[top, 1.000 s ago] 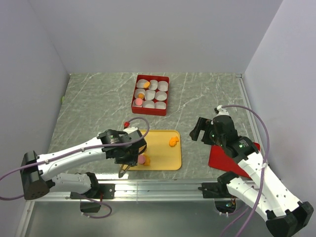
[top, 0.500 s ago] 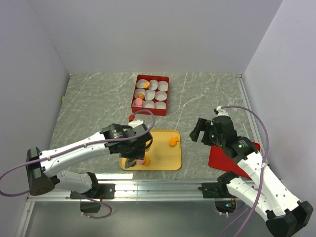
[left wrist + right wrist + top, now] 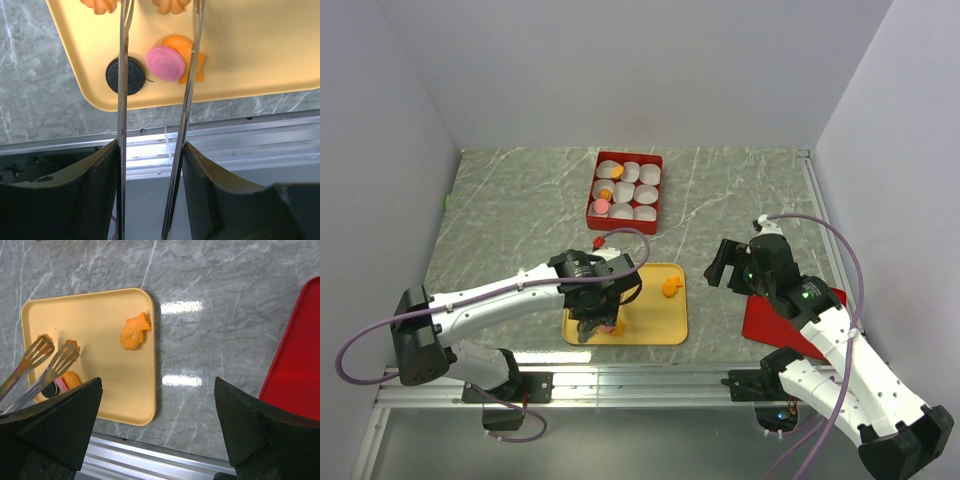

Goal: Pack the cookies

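Holding a pair of metal tongs [image 3: 122, 100], the left claw [image 3: 596, 312] is partly closed, and its fingers [image 3: 100, 170] press the two arms from outside. The tongs reach over the near left part of the yellow tray [image 3: 672, 328], and their flat ends stand a little apart. Most of the cookies lie there close together. The black round cookie [image 3: 125, 75] is under the left arm. The pink round cookie [image 3: 165, 63] sits between the arms and leans on an orange cookie [image 3: 187, 47].

A fish cookie [image 3: 135, 332] lies alone on the tray's far right side. In the right wrist view its tail points up and to the right.

More cookies sit in white paper cups in the red box [image 3: 591, 203], farther back on the bench [image 3: 520, 200].

The right claw [image 3: 720, 264] is wide open and holds nothing. It is beside the red lid [image 3: 775, 325].
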You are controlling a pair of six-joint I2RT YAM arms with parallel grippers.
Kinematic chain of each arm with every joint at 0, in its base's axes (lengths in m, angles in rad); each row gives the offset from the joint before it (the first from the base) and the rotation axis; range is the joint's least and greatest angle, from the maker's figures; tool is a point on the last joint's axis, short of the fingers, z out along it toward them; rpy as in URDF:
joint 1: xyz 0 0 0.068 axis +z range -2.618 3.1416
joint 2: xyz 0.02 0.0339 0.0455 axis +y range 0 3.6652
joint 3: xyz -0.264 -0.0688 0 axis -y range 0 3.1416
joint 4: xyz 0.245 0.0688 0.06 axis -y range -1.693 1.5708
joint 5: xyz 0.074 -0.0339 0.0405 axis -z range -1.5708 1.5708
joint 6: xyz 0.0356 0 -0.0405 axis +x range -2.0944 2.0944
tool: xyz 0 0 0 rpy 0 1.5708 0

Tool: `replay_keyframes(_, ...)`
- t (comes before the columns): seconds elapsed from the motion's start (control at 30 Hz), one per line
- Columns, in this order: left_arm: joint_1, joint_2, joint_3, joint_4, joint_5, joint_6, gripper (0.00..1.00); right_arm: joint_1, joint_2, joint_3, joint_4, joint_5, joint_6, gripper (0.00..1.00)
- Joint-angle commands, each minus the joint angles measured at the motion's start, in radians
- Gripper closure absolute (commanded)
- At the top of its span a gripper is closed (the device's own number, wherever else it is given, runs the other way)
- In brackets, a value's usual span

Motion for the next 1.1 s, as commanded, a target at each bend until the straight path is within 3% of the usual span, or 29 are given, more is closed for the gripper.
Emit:
replay_keyframes(0.0, -0.006, 0.008, 0.003, 0.029, 0.019, 0.026, 0.45, -0.004, 0.003, 0.001, 0.017, 0.028, 0.004, 0.00)
replay_keyframes(0.43, -0.006, 0.048, 0.010, 0.021, 0.000, 0.052, 0.56, -0.004, 0.021, 0.006, 0.020, 0.037, 0.001, 0.00)
replay_keyframes(0.7, 0.034, 0.099, 0.232, -0.060, -0.106, 0.113, 0.56, -0.002, 0.046, 0.047, 0.023, 0.048, -0.009, 0.00)
replay_keyframes(1.07, 0.275, 0.269, 0.622, -0.023, -0.121, 0.335, 0.57, -0.002, 0.126, 0.148, 0.039, 0.060, -0.033, 0.00)
